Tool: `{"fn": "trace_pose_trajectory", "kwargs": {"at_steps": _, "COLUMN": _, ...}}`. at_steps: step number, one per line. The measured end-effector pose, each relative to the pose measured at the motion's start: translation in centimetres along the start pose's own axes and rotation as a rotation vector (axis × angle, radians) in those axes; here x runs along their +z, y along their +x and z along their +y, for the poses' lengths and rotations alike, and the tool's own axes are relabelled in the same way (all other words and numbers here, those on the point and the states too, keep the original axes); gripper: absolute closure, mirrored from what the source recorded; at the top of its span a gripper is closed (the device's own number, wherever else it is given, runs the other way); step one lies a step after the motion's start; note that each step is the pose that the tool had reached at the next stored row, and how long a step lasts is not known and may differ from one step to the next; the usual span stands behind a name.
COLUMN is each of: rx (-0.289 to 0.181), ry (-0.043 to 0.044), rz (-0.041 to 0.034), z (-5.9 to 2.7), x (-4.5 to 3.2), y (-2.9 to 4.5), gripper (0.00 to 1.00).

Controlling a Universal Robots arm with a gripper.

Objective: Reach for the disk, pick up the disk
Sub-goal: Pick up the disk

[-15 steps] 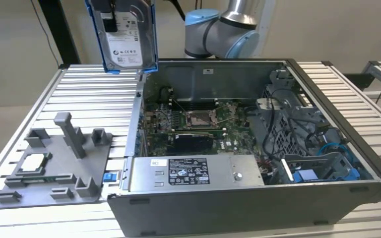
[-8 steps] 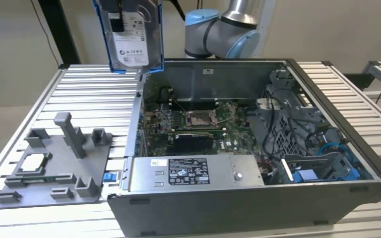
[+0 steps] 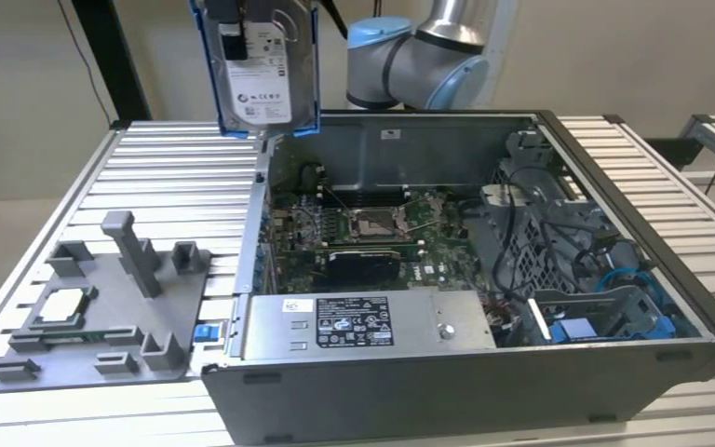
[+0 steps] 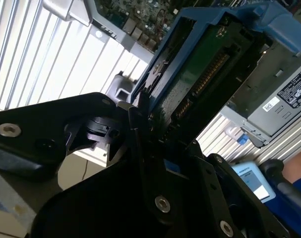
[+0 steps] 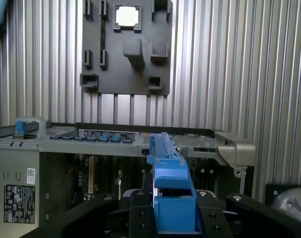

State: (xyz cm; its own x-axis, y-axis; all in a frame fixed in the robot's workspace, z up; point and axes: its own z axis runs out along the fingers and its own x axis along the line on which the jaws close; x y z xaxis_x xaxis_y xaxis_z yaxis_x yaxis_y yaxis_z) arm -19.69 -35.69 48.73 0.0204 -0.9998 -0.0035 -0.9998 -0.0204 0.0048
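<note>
You've got a beige wall (image 3: 34, 65) behind, a black post (image 3: 112, 56) against it, and a ribbed metal tabletop (image 3: 171, 177) under bright, even light.

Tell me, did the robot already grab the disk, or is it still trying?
It looks grabbed. In the exterior view the disk hangs upright in the air, above the far edge of the open computer case and touching neither it nor the table. In the second wrist view the hand is clamped on the disk's lower end. So the reaching and lifting both look done, and nothing seems left of this job.
</note>
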Motion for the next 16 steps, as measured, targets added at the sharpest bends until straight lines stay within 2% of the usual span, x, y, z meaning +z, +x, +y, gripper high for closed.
{"fn": "trace_pose_trajectory", "kwargs": {"at_steps": 16, "rx": 0.000, "ry": 0.0000, "rz": 0.0000, "z": -2.59, "x": -0.01, "y": 0.05, "gripper": 1.00}}
